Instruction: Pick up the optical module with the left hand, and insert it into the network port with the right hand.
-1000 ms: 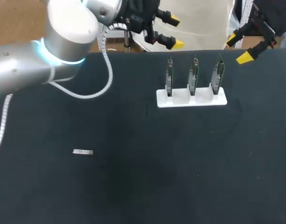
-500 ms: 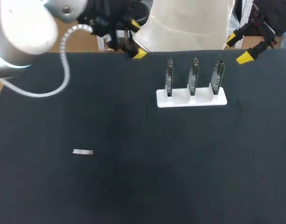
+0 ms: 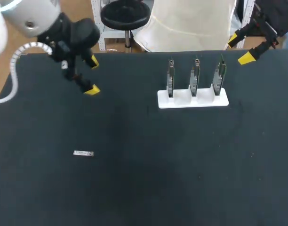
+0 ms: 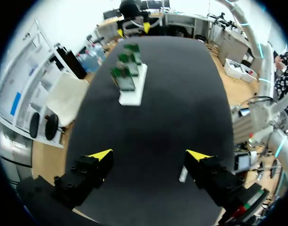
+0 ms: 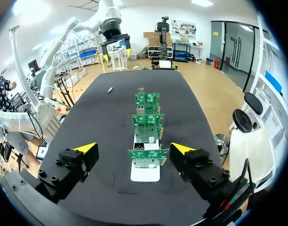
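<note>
Left jaws held spread, empty; brought from far edge out over desk [image 3: 148, 183], nearer optical module [image 3: 83, 153], which is left lying flat, untouched. Right jaws held spread beyond network port boards [image 3: 194, 76]. Grasp thereby prepared.

The white rack [image 3: 193, 100] holds three upright boards [image 3: 195, 75] that stand tall on the table [image 3: 181, 165], with narrow gaps between them. Left of the rack and in front of it, the tabletop is flat and open to passage. Only the low optical module [image 3: 83, 153] lies there, far to the rack's front-left.
</note>
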Robot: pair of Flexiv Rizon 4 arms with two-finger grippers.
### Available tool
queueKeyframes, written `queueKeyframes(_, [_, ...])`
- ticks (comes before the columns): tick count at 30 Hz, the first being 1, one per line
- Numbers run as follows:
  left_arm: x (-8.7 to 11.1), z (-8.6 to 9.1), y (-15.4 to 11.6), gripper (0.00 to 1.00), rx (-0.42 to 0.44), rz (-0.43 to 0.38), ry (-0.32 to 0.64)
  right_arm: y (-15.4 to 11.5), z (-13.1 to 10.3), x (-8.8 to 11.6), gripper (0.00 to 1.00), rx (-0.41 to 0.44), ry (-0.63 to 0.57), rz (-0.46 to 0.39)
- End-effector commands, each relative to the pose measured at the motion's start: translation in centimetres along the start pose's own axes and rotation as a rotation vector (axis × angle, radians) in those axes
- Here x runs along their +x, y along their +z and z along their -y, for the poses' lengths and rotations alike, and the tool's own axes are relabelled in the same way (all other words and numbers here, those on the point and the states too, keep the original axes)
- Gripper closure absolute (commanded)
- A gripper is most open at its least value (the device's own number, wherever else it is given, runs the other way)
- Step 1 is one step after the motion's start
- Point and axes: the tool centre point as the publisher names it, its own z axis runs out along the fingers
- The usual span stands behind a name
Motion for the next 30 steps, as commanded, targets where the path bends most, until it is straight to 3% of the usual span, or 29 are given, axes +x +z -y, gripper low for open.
queueKeyframes(1, [2.1, 0.6, 0.5, 0.0, 0.061, -0.079, -0.017, 0.1, -0.3, 0.0, 0.0, 0.008, 0.0, -0.001])
queueKeyframes(8, [5.5, 3.4, 2.5, 0.0, 0.074, -0.12, -0.07, 0.1, -0.3, 0.0, 0.0, 0.008, 0.0, -0.001])
queueKeyframes(17, [8.6, 7.3, 5.2, 0.0, -0.013, -0.28, -0.034, 0.1, -0.3, 0.0, 0.0, 0.008, 0.0, -0.001])
queueKeyframes(23, [9.3, 8.6, 6.0, 0.0, -0.012, -0.256, -0.055, 0.1, -0.3, 0.0, 0.0, 0.008, 0.0, -0.001])
queueKeyframes(30, [10.4, 9.4, 7.3, 0.0, 0.027, -0.287, -0.071, 0.1, -0.3, 0.0, 0.0, 0.008, 0.0, -0.001])
